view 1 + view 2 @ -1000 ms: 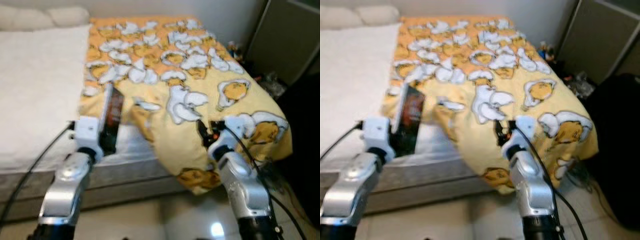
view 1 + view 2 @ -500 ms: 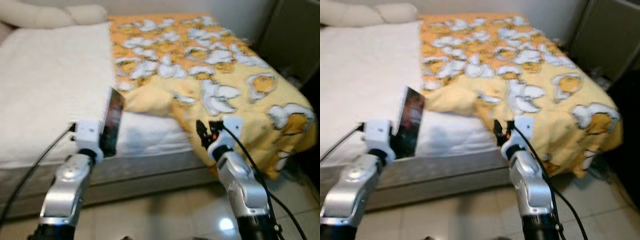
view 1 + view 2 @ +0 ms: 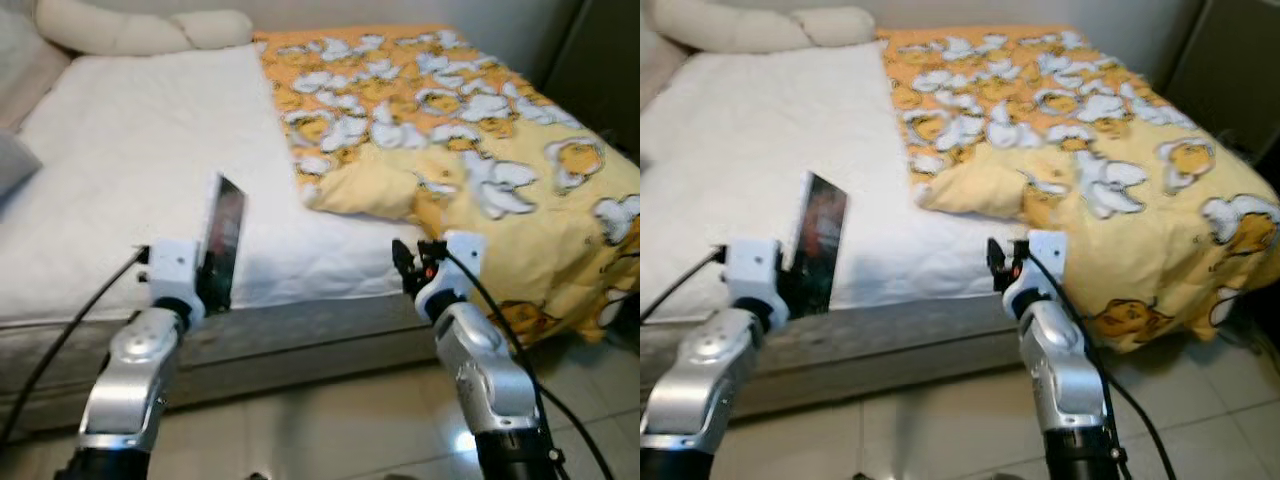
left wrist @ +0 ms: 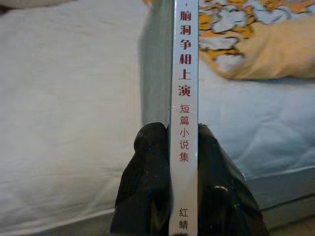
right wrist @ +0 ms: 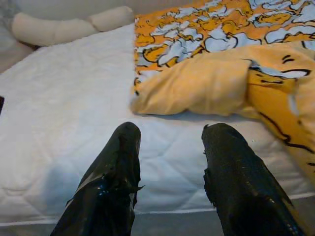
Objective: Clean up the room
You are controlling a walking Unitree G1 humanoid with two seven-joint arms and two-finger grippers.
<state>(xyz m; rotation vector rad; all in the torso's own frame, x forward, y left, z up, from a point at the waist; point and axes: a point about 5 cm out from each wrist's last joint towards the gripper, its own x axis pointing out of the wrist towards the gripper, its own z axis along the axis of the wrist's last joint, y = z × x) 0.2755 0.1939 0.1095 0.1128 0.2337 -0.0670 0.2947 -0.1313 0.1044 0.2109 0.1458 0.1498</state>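
My left gripper (image 3: 212, 290) is shut on a thin book (image 3: 224, 238) with a dark cover, held upright in front of the bed's near edge. In the left wrist view the black fingers (image 4: 147, 177) clamp the book's white spine (image 4: 184, 88), which carries red characters. My right gripper (image 3: 405, 270) stands open with nothing between its fingers (image 5: 115, 172), just before the mattress edge. A yellow blanket (image 3: 470, 130) with a white duck pattern covers the right half of the bed and hangs over its right side.
The bed (image 3: 130, 170) has a white quilted sheet on its left half. Two cream pillows (image 3: 140, 30) lie at its head. A grey cushion corner (image 3: 15, 165) shows at the far left. Glossy tiled floor (image 3: 320, 420) lies below, with a dark cabinet (image 3: 600, 70) at the right.
The camera has swung to the left, so the bed now sits further right in view and more white sheet shows. Both grippers hold the same pose, the left still clamping the book.
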